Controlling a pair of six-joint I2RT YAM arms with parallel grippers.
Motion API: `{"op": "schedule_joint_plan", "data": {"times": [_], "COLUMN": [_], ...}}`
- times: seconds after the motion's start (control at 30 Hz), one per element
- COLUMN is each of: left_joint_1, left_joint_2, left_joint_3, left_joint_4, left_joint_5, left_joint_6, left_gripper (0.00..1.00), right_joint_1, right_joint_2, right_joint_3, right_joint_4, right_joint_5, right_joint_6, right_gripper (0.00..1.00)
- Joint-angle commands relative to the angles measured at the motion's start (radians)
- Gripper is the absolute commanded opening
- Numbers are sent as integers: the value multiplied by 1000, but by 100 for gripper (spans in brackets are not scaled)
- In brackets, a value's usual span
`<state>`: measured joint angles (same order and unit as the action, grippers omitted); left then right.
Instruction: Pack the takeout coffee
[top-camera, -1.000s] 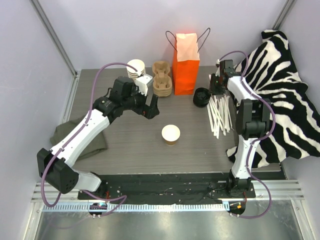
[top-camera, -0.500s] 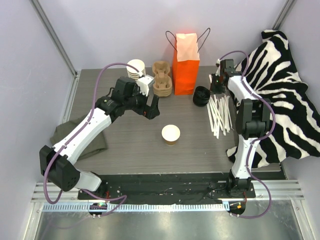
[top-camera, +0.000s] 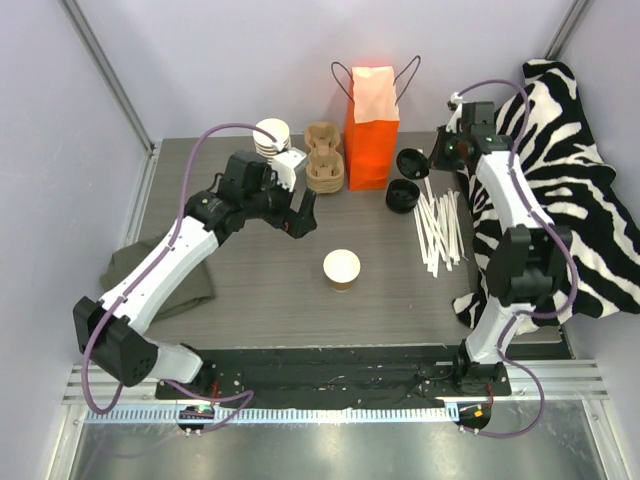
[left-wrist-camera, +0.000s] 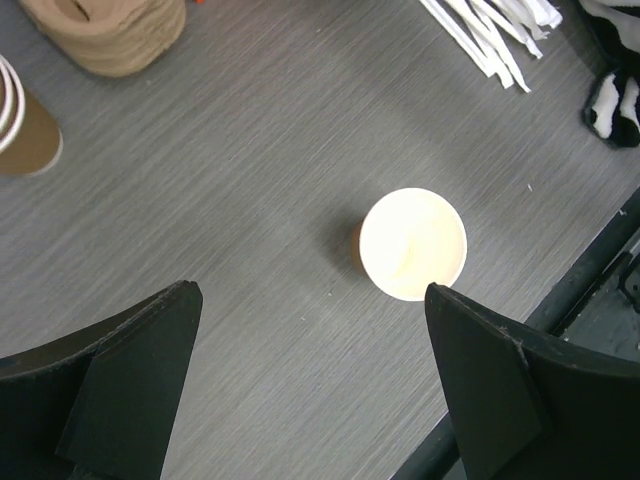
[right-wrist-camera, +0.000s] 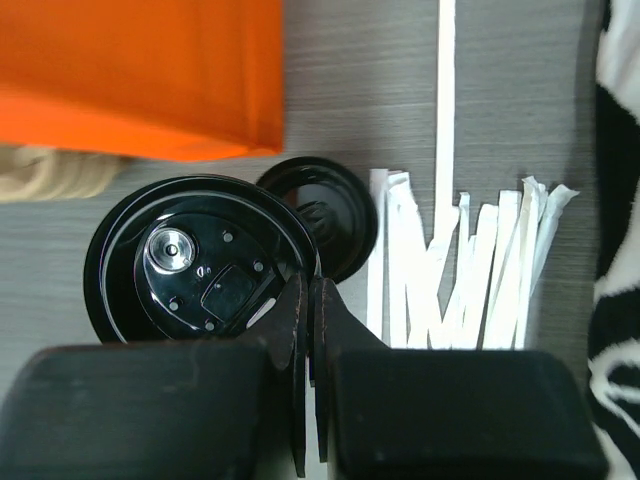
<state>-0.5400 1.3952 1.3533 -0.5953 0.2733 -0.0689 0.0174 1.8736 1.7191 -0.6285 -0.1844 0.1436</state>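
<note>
No cup with a lid on it shows. A lidless brown paper cup (top-camera: 341, 268) with a pale cream inside stands mid-table; it also shows in the left wrist view (left-wrist-camera: 412, 243). My left gripper (top-camera: 300, 215) is open and empty, above the table to the cup's back left, its jaws wide apart (left-wrist-camera: 310, 295). My right gripper (top-camera: 430, 158) is shut on the rim of a black lid (top-camera: 409, 162), held above the table; the right wrist view shows this lid's underside (right-wrist-camera: 200, 260) left of the gripper (right-wrist-camera: 310, 290). More black lids (top-camera: 402, 194) lie stacked below (right-wrist-camera: 335, 225).
An orange paper bag (top-camera: 371, 125) stands open at the back. A pulp cup carrier (top-camera: 323, 158) and a stack of lidless cups (top-camera: 271, 138) are left of it. White wrapped straws (top-camera: 438, 225) lie at the right. Zebra cloth (top-camera: 570, 150) at the right edge, green cloth (top-camera: 125, 272) at the left.
My right gripper has risen from the lid stack with one black lid and moved back and a little right. The left arm has barely moved.
</note>
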Motion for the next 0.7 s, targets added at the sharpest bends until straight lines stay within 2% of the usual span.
{"op": "schedule_joint_plan", "data": {"times": [0.0,0.07,0.17,0.2,0.37,0.4,0.43,0.53,0.6,0.67], "left_joint_1": [6,6,0,-17,-110,-156,-178,-280,-358,-409], "left_joint_2": [-108,-176,-243,-260,-392,-416,-438,-496,-484,-452], "left_joint_3": [-5,-31,-57,-71,-160,-199,-221,-324,-362,-349], "left_joint_4": [46,61,16,-18,-58,-57,-54,23,78,110], "left_joint_5": [95,168,236,237,167,152,146,74,31,-28], "left_joint_6": [135,214,433,552,920,979,1114,1309,1368,1350], "left_gripper": [100,100,100,100,100,100,100,100,100,100], "right_joint_1": [-4,-5,-5,3,44,61,72,116,127,138], "right_joint_2": [-198,-244,-347,-373,-504,-514,-521,-534,-534,-537], "right_joint_3": [-45,-99,-200,-229,-363,-372,-387,-415,-430,-470], "right_joint_4": [-19,-31,-53,-63,-126,-151,-164,-214,-232,-228], "right_joint_5": [-142,-200,-312,-340,-454,-473,-512,-579,-607,-641], "right_joint_6": [-24,-21,-19,-21,-47,-47,-49,-58,-64,-61], "right_gripper": [1,1,1,1,1,1,1,1,1,1]}}
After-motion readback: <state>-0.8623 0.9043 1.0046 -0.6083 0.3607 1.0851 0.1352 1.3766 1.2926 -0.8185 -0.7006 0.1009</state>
